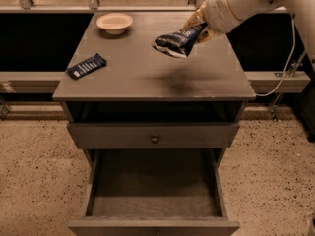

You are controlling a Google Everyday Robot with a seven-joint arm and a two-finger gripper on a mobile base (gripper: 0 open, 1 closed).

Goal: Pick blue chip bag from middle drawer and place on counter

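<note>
Item, blue chip bag (173,41): hanging in the air above the right rear part of the tabletop (133,77), not touching it, tilting down to the left; its upper right end is sitting in the gripper (196,27), whose jaws are opening around that end. Gripper: hovering over the rear right corner of the tabletop, at the end of the cream arm (241,1) reaching in from the upper right. Lettering: white marks are showing on the dark bag, too small to read; those on the dark blue bar wrapper (86,66) are likewise unreadable. Tabletop: grey wood with worn pale edges, carrying a blurred shadow (177,85) below the bag, the bar wrapper lying flat near the left edge, and a pale bowl (114,22) standing at the left rear. Below: a shallow drawer front (108,136) with a round knob (154,138) sitting closed; the middle drawer (155,186) standing pulled out, its grey floor showing. Room: speckled floor (34,171) spreading on both sides; a cable (288,63) hanging at right
</note>
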